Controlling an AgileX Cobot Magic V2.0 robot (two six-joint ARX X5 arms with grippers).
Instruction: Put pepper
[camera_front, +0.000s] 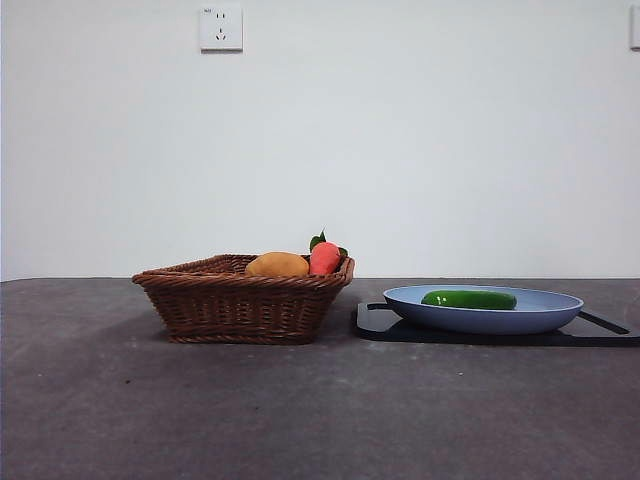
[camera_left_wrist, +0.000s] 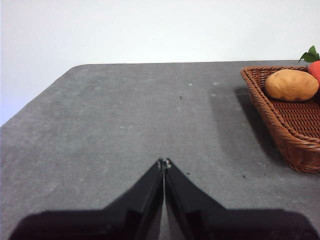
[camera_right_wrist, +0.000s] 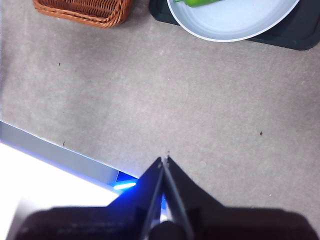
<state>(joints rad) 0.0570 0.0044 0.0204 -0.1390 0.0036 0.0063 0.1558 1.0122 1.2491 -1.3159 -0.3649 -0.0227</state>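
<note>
At lower right of the front frame I see the pepper (camera_front: 469, 299) lying on the blue plate (camera_front: 540, 316); left gripper (camera_left_wrist: 164, 162) and right gripper (camera_right_wrist: 164, 161) look pressed closed, holding nothing, as far as I can tell.

Brown wicker basket (camera_front: 245, 300) on grey table (camera_front: 300, 410), holding orange-yellow oval fruit (camera_front: 277, 265) beside small red fruit with green leaves (camera_front: 324, 257). Just beside the basket, blue plate (camera_front: 540, 312) atop dark tray (camera_front: 375, 322). White wall socket (camera_front: 221, 27) above.

Glossy dark-green pepper (camera_front: 469, 299), pale blue plate (camera_front: 545, 314), brown woven basket (camera_front: 240, 305), speckled grey table (camera_front: 300, 410).
</note>
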